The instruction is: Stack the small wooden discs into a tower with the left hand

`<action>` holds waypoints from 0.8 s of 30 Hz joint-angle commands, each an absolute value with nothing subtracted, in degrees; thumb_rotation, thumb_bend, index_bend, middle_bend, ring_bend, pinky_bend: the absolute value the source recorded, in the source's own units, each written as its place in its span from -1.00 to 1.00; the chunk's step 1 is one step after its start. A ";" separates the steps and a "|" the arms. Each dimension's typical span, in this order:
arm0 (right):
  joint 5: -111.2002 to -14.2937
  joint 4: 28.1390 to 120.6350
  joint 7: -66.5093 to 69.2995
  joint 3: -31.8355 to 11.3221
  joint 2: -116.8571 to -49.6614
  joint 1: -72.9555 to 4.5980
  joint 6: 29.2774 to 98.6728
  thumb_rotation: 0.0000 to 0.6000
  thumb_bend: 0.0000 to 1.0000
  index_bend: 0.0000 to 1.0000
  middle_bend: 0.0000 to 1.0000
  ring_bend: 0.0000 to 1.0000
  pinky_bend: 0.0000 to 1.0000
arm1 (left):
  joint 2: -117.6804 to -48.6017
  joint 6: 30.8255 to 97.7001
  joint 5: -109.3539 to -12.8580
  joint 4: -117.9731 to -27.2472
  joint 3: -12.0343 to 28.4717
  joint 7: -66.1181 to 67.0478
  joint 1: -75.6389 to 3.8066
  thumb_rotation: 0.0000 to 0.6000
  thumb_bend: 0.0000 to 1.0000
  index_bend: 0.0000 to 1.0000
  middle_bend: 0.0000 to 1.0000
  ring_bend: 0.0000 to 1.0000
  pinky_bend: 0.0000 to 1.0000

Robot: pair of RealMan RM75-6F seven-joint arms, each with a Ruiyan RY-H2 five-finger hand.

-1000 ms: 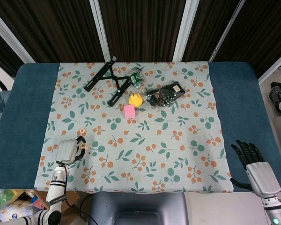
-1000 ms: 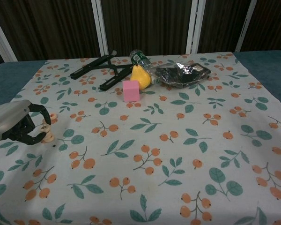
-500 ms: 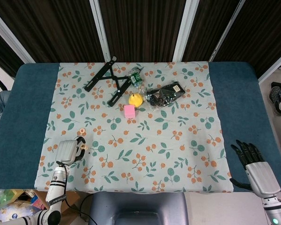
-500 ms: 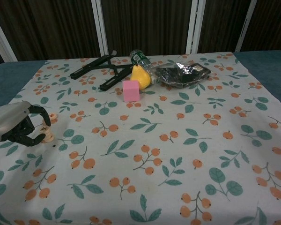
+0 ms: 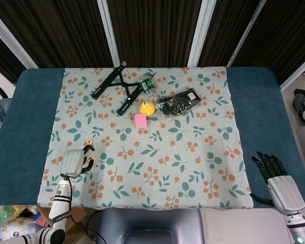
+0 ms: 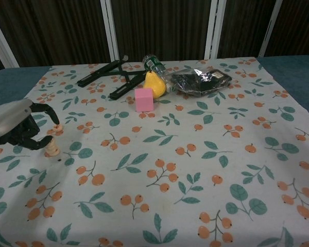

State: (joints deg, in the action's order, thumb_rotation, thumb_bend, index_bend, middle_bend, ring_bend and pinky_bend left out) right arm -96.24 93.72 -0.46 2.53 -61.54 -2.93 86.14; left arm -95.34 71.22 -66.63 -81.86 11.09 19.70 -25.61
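A short stack of small wooden discs [image 6: 52, 147] stands on the flowered cloth near its front left corner. One more disc [image 6: 59, 127] lies flat just behind the stack. My left hand [image 6: 18, 126] hovers immediately left of the stack with its dark fingers spread and curved, holding nothing; one fingertip [image 6: 55, 122] hangs close over the single disc. In the head view the left hand [image 5: 73, 161] sits at the cloth's front left with the stack [image 5: 91, 163] at its fingertips. My right hand [image 5: 277, 180] rests open over the blue table at the front right.
A pink cube [image 6: 143, 99], a yellow pear [image 6: 154, 84], a plastic bottle [image 5: 148, 84], a black folding stand [image 5: 117, 87] and a black packet [image 6: 198, 82] lie at the back middle. The cloth [image 5: 157, 162] covers most of the blue table [image 5: 30, 112].
The left hand's fingers, curled round the disc stack before, have opened and lifted up and back. The stack now stands free. The right hand has not moved.
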 commanded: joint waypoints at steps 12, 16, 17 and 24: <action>-96.07 93.78 -0.83 2.50 -61.64 -3.06 85.78 1.00 -0.59 -1.00 -1.00 -1.00 -1.00 | -94.00 58.72 -47.04 -76.26 22.70 23.16 -34.37 1.00 -0.19 -0.24 1.00 1.00 1.00; -95.87 93.84 -1.16 2.50 -61.71 -3.27 85.22 1.00 -0.59 -1.00 -1.00 -1.00 -1.00 | -96.21 57.51 -46.23 -70.96 21.83 22.74 -35.87 1.00 -0.22 -0.24 1.00 1.00 1.00; -95.90 93.89 -1.07 2.54 -61.66 -3.32 85.12 1.00 -0.59 -1.00 -1.00 -1.00 -1.00 | -96.61 57.21 -46.09 -70.09 21.63 22.62 -36.12 1.00 -0.22 -0.24 1.00 1.00 1.00; -95.54 93.98 -0.91 2.37 -61.56 -3.45 84.94 1.00 -0.59 -1.00 -1.00 -1.00 -1.00 | -98.51 56.40 -46.95 -66.56 19.90 21.68 -37.17 1.00 -0.24 -0.23 1.00 1.00 1.00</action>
